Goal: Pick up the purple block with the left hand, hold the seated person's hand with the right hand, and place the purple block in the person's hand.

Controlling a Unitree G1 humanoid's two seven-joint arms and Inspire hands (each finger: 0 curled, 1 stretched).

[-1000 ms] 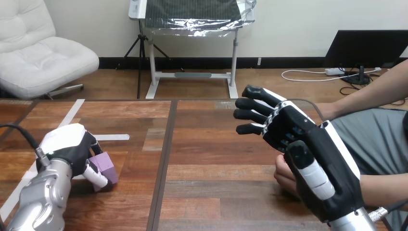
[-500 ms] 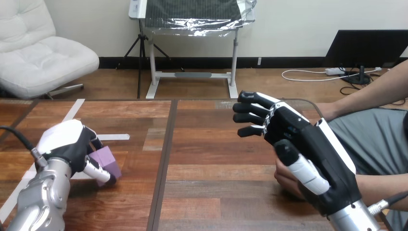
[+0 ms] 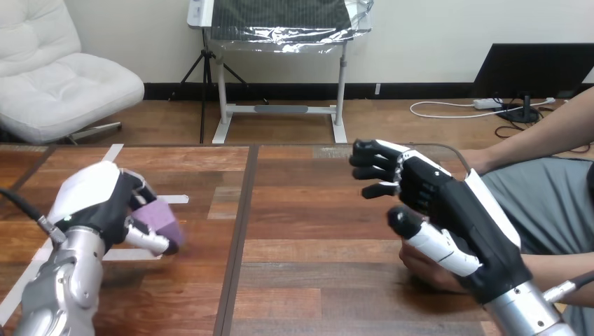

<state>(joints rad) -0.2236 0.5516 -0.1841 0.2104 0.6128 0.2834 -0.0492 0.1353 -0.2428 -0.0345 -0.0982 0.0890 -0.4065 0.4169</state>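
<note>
My left hand (image 3: 98,203) is at the table's left, its fingers and thumb curled round the purple block (image 3: 158,216), which it holds lifted and tilted just above the wood. At the right, my right hand (image 3: 448,210) is open, fingers spread and pointing left, thumb out in front. It hovers over the person's hand (image 3: 427,266), which rests near the table's right edge and is mostly hidden beneath my palm. I see no finger of mine wrapped round the person's hand.
White tape strips (image 3: 171,199) run across the wooden table (image 3: 308,231) at the left, under and behind the block. The person's other forearm (image 3: 539,136) reaches in at the upper right.
My left hand has lifted the purple block off the table and carried it slightly right. My right hand has shifted a little right and down over the person's hand.
</note>
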